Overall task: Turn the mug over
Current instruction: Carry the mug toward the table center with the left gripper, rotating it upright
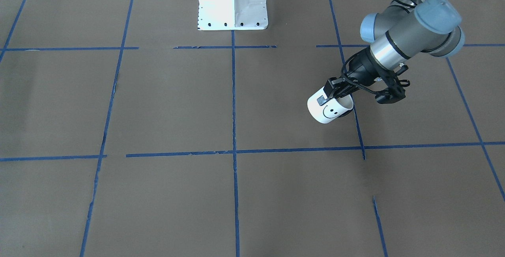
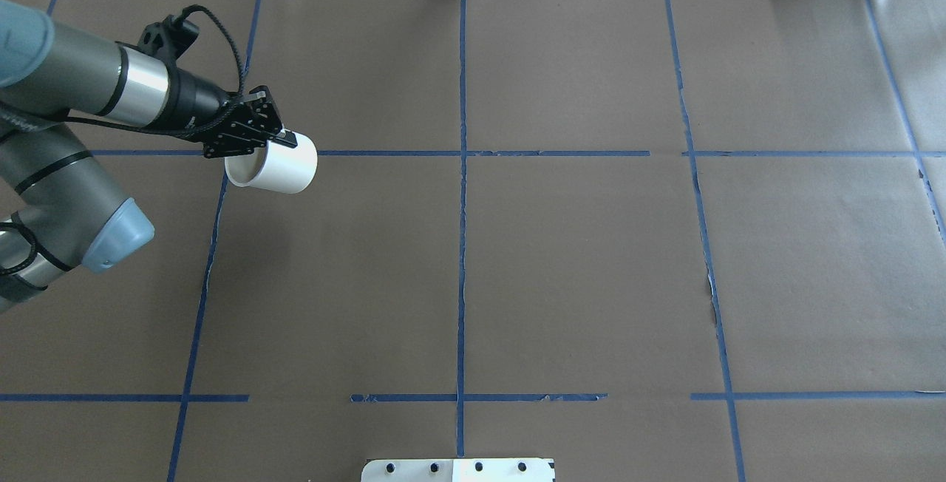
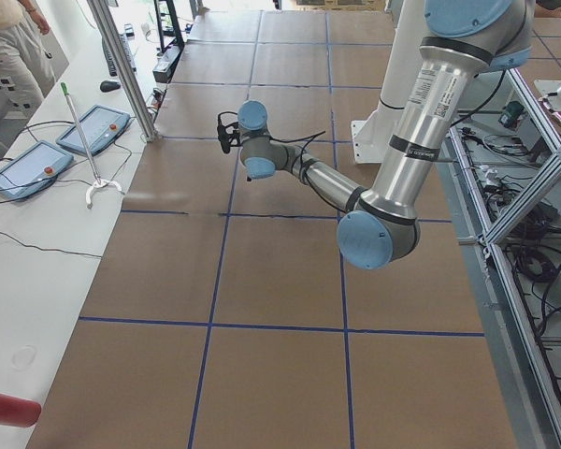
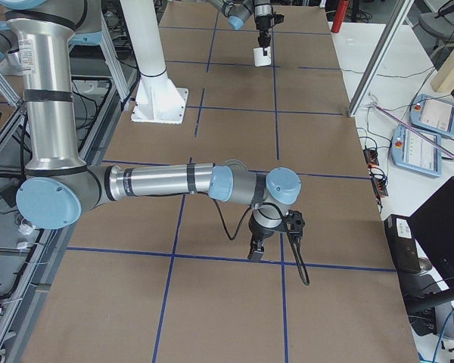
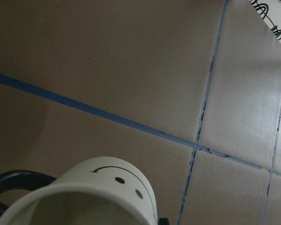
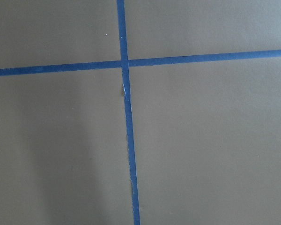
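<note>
Left gripper (image 1: 330,94) is pinched tight on the rim of the mug (image 1: 329,111), one finger inside the mouth and one outside. The mug hangs clear of the counter, toward its far left corner. The lift looks done. I judge the turn partway through, with setting down still to do. The mug's long axis is tilted, nearer upright than level: mouth toward the left edge, base toward the middle, smiley toward the far edge. Whether my right gripper (image 4: 255,248) is open, I cannot tell.
</note>
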